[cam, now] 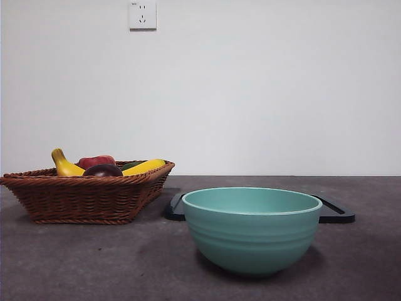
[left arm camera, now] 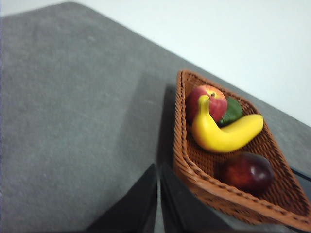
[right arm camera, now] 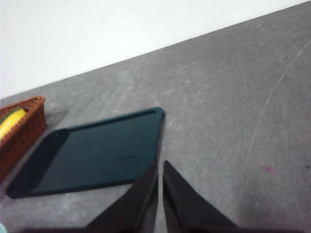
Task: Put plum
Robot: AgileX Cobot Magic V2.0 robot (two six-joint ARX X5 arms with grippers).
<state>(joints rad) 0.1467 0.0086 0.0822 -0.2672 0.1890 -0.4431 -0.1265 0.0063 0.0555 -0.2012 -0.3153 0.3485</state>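
Note:
The plum [left arm camera: 247, 172], dark maroon and glossy, lies in the wicker basket [left arm camera: 204, 182] near one end; in the front view the plum [cam: 103, 170] shows just above the basket rim [cam: 88, 180] at the left. My left gripper [left arm camera: 159, 194] hangs shut above the table beside the basket, holding nothing. Over by the dark tray [right arm camera: 97, 153], my right gripper [right arm camera: 160, 189] is shut too, also with nothing in it. Neither arm shows in the front view.
A teal bowl [cam: 252, 229] stands at the front centre, with the dark tray [cam: 335, 212] behind it. The basket also holds a banana [left arm camera: 221, 133], a red apple [left arm camera: 214, 97] and a green item [left arm camera: 232, 111].

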